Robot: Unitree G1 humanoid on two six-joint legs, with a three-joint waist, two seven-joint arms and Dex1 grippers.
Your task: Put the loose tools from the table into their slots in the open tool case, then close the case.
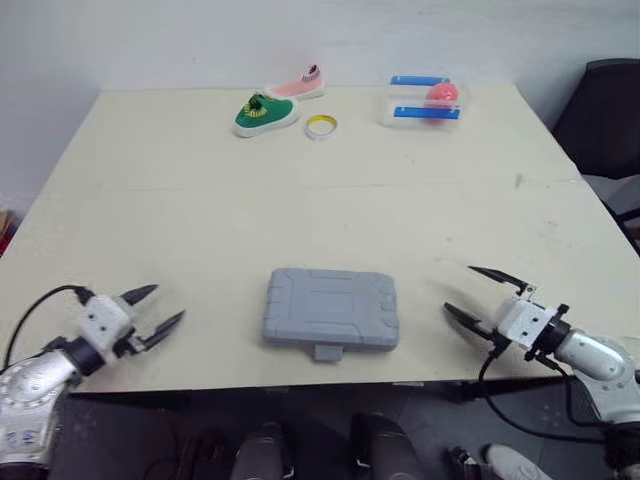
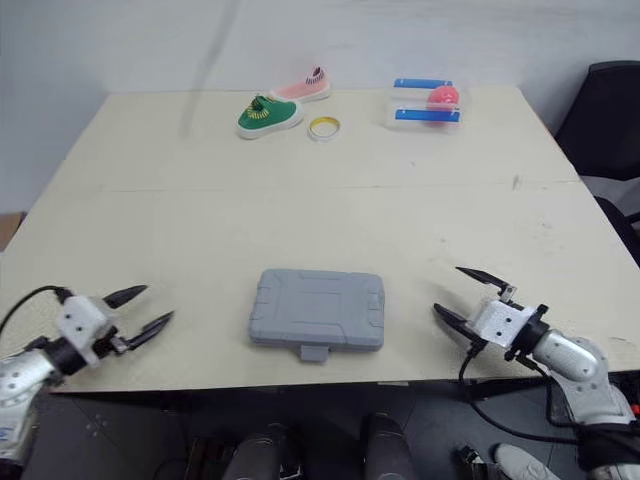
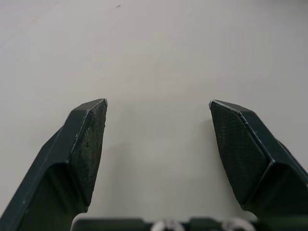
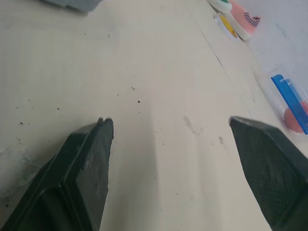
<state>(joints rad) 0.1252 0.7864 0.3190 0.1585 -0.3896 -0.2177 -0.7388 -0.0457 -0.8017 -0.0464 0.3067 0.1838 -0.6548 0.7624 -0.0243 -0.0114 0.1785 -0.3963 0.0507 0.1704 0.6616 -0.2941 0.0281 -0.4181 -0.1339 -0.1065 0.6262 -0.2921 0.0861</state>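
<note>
Grey tool case [image 1: 331, 309] lies shut between the left hand [image 1: 169, 302] and right hand [image 1: 458, 288], both wide open, holding nothing.

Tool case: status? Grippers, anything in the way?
Grippers: left gripper and right gripper open, empty, flanking tool case. Case shut, near front edge. Far edge: green shoe, pink shoe, tape roll, clear box, not in the way.

A plain lab or test room, it seems — a bare white wall [image 1: 200, 40] behind a broad beige table [image 1: 300, 210], a black office chair [image 1: 605, 120] off the table's far right corner. Along the table's far edge lie odd props: green shoe [image 1: 266, 113], pink shoe [image 1: 298, 87], tape roll [image 1: 321, 125], clear box [image 1: 420, 102].
</note>
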